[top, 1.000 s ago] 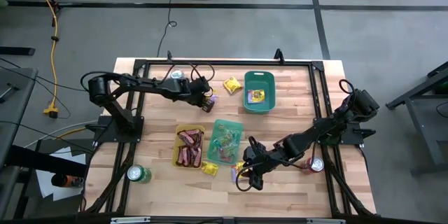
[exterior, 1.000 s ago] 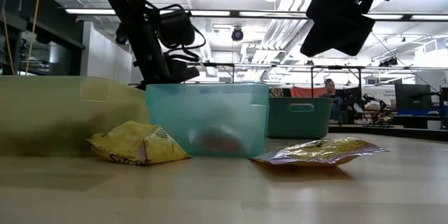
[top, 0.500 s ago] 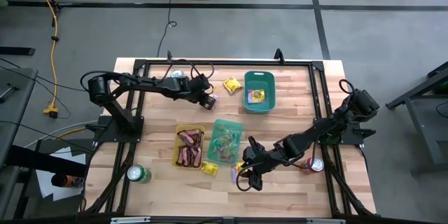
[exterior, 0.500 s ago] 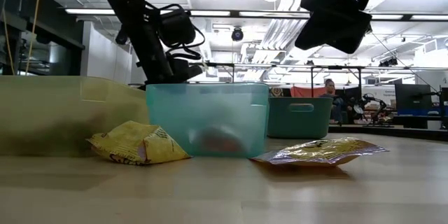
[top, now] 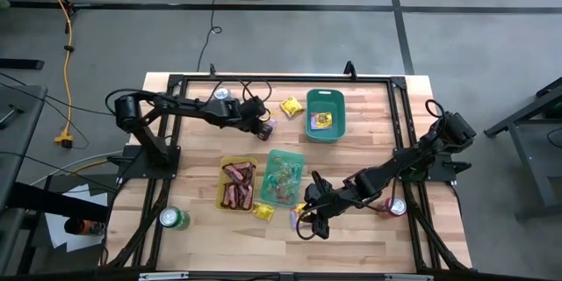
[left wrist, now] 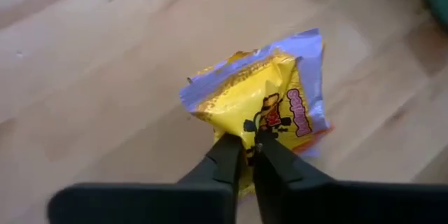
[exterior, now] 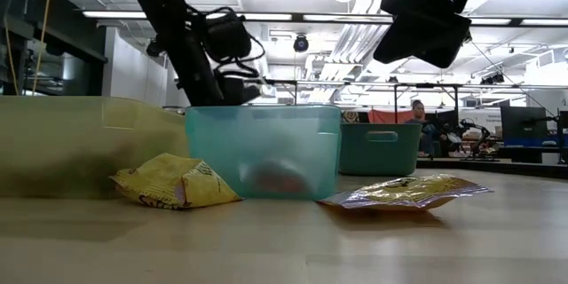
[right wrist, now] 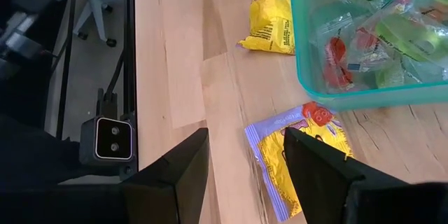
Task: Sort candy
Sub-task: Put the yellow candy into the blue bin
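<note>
- While its fingers (left wrist: pixel 227 155) are pinched together on a yellow packet with purple edges (left wrist: pixel 269 105), the left tool (top: pixel 262 127) sits at the far side of the bench (top: pixel 193 140), near the dark teal tray (top: pixel 325 114).
- Another yellow packet (top: pixel 289 105) lies just beside that tray, which also holds 1.
- Right tool (top: pixel 309 220) hovers with fingers (right wrist: pixel 189 168) apart above a yellow packet (right wrist: pixel 301 150) lying beside the light teal tray (right wrist: pixel 308 77).
- That tray holds small pale sweets (right wrist: pixel 364 49); the yellow tray (top: pixel 237 183) holds red-brown bars (top: pixel 237 176).
- A fourth packet (right wrist: pixel 273 21) lies at the light teal tray's corner.
</note>
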Motion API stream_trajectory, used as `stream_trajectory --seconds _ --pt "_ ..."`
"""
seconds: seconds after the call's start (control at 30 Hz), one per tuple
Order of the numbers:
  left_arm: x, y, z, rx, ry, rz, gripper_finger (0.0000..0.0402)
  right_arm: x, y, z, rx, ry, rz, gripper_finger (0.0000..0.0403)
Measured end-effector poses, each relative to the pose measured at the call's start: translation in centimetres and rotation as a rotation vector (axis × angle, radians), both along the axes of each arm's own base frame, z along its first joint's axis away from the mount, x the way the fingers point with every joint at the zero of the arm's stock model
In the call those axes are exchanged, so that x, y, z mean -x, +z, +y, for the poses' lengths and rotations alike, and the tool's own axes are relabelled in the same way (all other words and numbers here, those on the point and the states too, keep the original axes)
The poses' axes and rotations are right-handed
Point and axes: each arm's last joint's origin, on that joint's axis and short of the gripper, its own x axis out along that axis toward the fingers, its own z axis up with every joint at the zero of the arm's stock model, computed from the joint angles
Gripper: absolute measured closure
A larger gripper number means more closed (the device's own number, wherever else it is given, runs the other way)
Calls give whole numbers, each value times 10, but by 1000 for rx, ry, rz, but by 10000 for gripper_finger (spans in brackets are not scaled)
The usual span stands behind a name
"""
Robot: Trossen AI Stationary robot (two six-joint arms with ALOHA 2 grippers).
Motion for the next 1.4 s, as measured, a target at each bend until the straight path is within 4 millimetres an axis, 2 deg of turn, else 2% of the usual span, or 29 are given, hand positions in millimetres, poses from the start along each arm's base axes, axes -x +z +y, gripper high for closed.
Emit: stream_trajectory --seconds 0.23,0.37,0.63,0.93,1.2,1.4 --pt "8 40 -1 -80 25 -126 399 0 0 0 1 1 1 222" --pt "13 49 -2 -93 11 -132 395 0 0 0 18 16 -5 222" --pt "18 22 -12 -33 33 -24 389 0 0 0 18 16 -6 222" --pt "18 1 -15 -24 29 2 342 0 0 0 12 12 -6 222" --pt "14 -2 -14 -27 28 -20 289 0 0 0 11 12 -7 222" --pt "14 -2 -14 -30 28 -29 278 0 0 0 9 10 -7 222"
